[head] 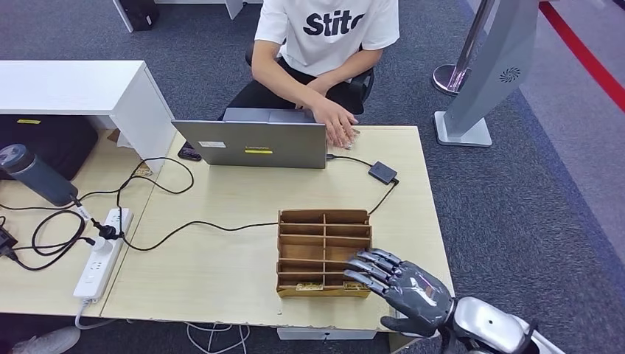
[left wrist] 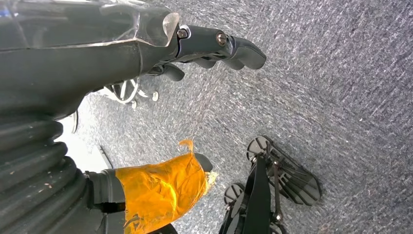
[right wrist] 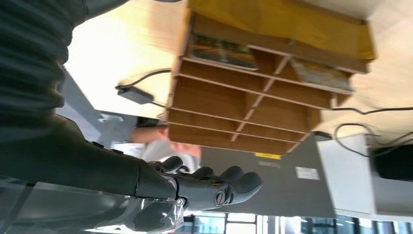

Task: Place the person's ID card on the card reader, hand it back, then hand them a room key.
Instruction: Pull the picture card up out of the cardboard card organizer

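I am seeing my right robot hand (head: 404,286) hanging at the near right corner of the bench (head: 221,273), palm down, fingers stretched forward and slightly apart, holding nothing. Its fingertips are reaching over the near right cells of the wooden organizer (head: 323,251), though I cannot tell whether they are touching the dividers. In the right wrist view the same robot hand (right wrist: 204,187) is showing its fingers extended side by side with nothing in them, and two of the organizer's cells (right wrist: 253,92) are holding flat cards (right wrist: 221,48); I cannot tell which is the room key.

My left robot hand (left wrist: 195,46) is hanging low over grey carpet (left wrist: 341,87), fingers loosely extended and empty.

The organizer is sitting close to the bench's near edge, with bare wood lying open to its left and beyond it. A black cable (head: 199,225) is running across that open stretch from a white power strip (head: 102,254) near the left edge.

Farther off, a small black card reader (head: 382,172) is resting near the right edge, wired to a grey laptop (head: 254,144). Beyond that, a seated person's hand (head: 337,122) is lying on the far edge beside the laptop. I cannot make out an ID card anywhere.
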